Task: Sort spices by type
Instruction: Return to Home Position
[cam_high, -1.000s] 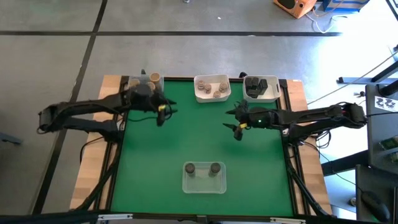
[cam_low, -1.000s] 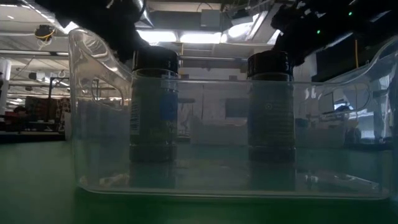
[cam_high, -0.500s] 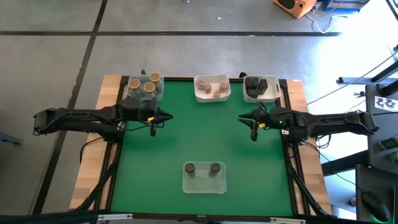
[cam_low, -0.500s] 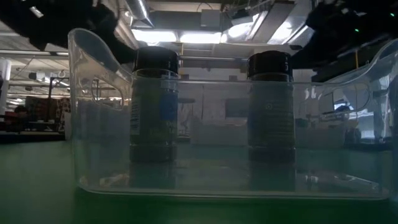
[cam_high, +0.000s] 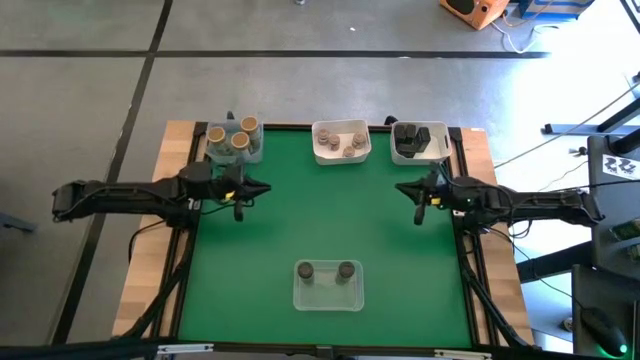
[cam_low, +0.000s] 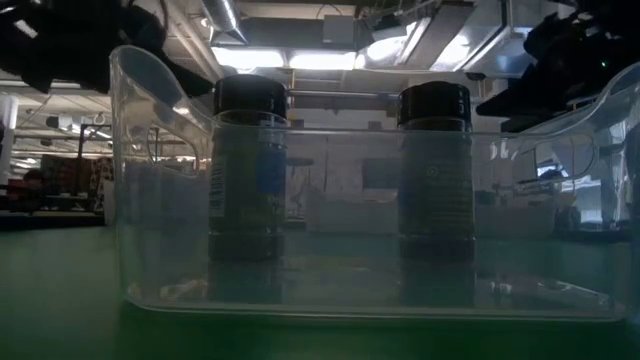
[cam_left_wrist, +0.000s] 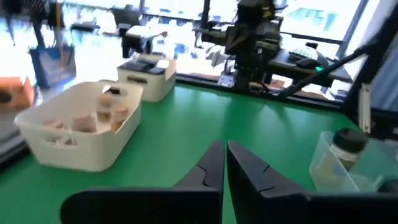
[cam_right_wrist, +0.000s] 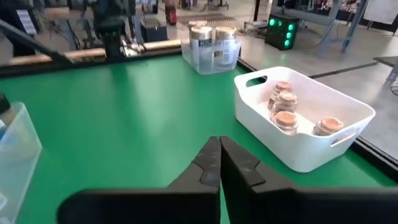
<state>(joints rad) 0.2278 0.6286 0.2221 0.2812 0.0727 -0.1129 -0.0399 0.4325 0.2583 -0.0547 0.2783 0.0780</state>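
Note:
The spices are small round jars and dark box-shaped containers standing in trays on the green table. Tan-topped jars fill a clear tray at the far left. Pale pink-topped jars lie in a white tray at the far middle. Dark box-shaped containers sit in a white tray at the far right. Two dark-capped jars stand upright in a clear tray near the front. My left gripper is shut and empty at the left edge. My right gripper is shut and empty at the right edge.
Open green surface lies between the two grippers and between the far trays and the near clear tray. Wooden strips border the table left and right. The opposite arm shows across the table in each wrist view.
Both grippers have drawn back from the middle of the table, the left toward the left edge and down, the right toward the right edge. Both have shut with nothing between their fingers. The jars and trays have stayed where they were.

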